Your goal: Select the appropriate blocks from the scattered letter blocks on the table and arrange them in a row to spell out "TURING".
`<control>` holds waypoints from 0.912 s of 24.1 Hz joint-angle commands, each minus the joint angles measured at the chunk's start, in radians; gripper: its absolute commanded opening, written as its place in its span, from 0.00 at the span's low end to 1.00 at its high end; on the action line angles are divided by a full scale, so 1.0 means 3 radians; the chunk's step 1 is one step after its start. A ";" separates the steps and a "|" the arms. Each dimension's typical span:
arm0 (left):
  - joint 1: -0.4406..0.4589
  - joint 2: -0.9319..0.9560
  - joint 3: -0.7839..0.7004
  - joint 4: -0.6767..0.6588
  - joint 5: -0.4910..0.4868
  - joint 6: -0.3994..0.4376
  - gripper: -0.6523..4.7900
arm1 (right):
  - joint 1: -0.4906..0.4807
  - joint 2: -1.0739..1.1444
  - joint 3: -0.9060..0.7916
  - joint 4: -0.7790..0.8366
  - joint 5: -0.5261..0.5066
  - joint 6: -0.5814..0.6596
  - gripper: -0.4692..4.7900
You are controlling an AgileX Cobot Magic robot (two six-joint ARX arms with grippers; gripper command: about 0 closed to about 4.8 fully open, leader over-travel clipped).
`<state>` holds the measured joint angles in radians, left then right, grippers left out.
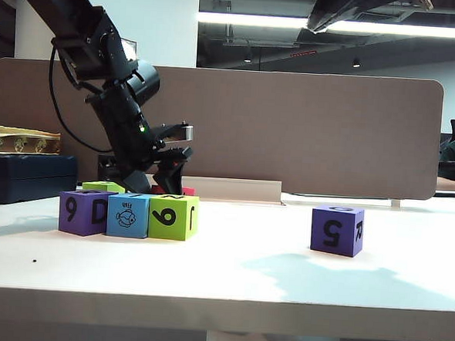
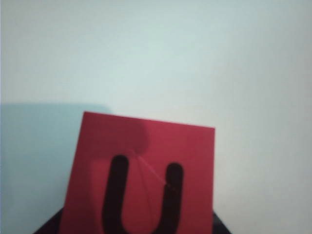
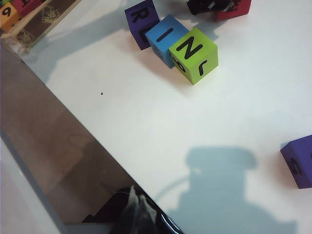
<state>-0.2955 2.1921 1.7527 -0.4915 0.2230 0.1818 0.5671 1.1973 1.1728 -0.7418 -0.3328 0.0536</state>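
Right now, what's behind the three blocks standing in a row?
Behind the row sit a green block and a red block, with the left gripper down at the red one. The row hides most of both.

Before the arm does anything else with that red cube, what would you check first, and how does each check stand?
1. Left gripper down at the red block: ok.
2. Firm hold on it: cannot tell.
3. Its top letter is U: ok.
4. R, I, N row, purple block, blue block, green block, touching: ok.
5. Right gripper clear of the row: ok.
6. Bare table beside the row: ok.
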 commanded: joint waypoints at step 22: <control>-0.0008 -0.0390 0.0114 -0.0306 -0.0395 0.0009 0.61 | 0.0005 -0.0005 0.0009 -0.0111 0.0003 -0.0005 0.09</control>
<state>-0.2966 2.0708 1.7855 -0.5636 0.1265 0.1864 0.5667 1.1973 1.1728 -0.7746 -0.3332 0.0536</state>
